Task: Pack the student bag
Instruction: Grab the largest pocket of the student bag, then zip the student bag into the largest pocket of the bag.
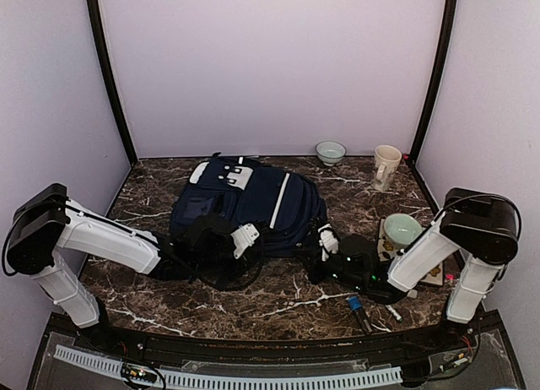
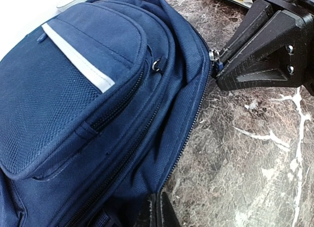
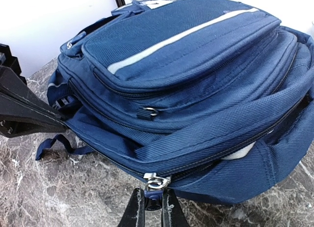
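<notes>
The student bag [image 1: 253,206], navy with a white stripe, lies flat in the middle of the table. It fills the left wrist view [image 2: 73,104] and the right wrist view [image 3: 196,74]. My right gripper [image 3: 153,207] is shut on the blue zipper pull [image 3: 156,187] of the main compartment at the bag's near edge. To the right of the pull the zipper gapes, and something white [image 3: 240,152] shows inside. My left gripper [image 2: 159,212] is shut, pinching the bag's fabric beside the zipper track. From the left wrist, the right gripper [image 2: 217,66] appears at the pull [image 2: 214,54].
A pale bowl [image 1: 330,152] and a cream mug [image 1: 386,166] stand at the back right. A green bowl [image 1: 402,229] sits on a tray [image 1: 432,277] under the right arm. A dark pen [image 1: 359,311] and a small white stick [image 1: 393,313] lie near the front edge.
</notes>
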Robot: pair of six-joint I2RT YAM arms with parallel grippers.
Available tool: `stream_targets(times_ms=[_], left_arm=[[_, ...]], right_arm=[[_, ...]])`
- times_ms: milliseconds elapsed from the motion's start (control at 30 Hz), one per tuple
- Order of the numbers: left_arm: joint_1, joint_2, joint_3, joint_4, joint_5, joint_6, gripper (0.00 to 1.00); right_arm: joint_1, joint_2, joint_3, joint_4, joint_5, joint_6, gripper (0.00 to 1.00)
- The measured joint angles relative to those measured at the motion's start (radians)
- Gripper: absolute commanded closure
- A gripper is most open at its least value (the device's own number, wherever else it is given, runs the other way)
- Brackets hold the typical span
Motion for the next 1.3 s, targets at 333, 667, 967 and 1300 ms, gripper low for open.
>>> stream_targets(times_ms=[333,667,967,1300], left_arm=[[-0.013,-0.09,-0.064,-0.034,-0.113,-0.061,1.0],[-0.015,-0.203,-0.146,-0.084,-0.229,-0.153,1.0],[-0.011,-0.214,-0.195,-0.09,-0.394,-0.254,1.0],[0.056,-0.169,-0.218,0.012,-0.372,-0.188,1.0]], right_arm=[[-0.03,-0.078,0.006,-0.147,-0.007,0.005,1.0],[-0.036,-0.089,0.053,-0.222,-0.134,-0.014,1.0],[0.09,-0.225,0.084,-0.423,-0.158,-0.069,1.0],[0.232,-0.133,0.136,-0.372,-0.12,-0.056,1.0]])
